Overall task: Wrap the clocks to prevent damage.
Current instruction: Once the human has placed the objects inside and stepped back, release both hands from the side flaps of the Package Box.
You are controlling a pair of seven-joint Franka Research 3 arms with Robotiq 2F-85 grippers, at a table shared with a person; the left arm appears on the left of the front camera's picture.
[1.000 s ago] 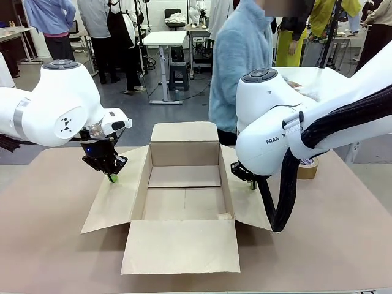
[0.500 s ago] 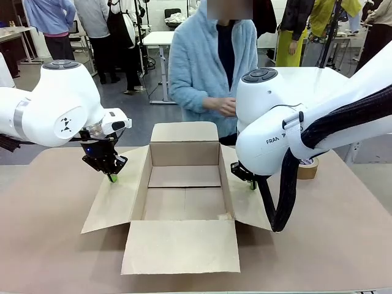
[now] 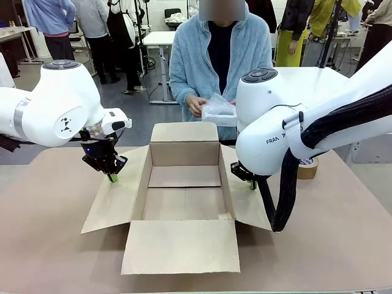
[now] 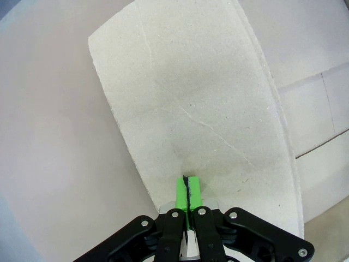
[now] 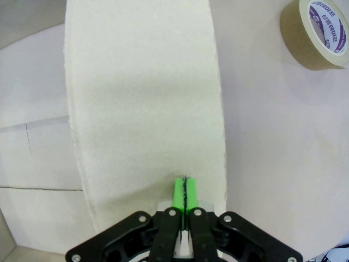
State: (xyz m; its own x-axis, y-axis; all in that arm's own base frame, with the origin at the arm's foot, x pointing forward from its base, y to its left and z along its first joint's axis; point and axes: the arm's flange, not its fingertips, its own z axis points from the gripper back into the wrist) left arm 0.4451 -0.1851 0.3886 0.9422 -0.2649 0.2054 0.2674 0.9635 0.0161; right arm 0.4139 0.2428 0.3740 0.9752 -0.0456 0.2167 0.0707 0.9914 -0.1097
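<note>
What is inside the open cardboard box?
The cardboard box shows only its bare floor. The strip behind its near wall is hidden. The bubble-wrapped bundle is in the person's hands, beyond it.

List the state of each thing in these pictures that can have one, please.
cardboard box: open, all flaps folded out, nothing inside.
left gripper: shut, empty, down at the left flap.
right gripper: shut, empty, down at the right flap.
bubble-wrapped bundle: held in the person's hands beyond the box, not yet inside.
tape roll: lying flat on the table, untouched.
</note>
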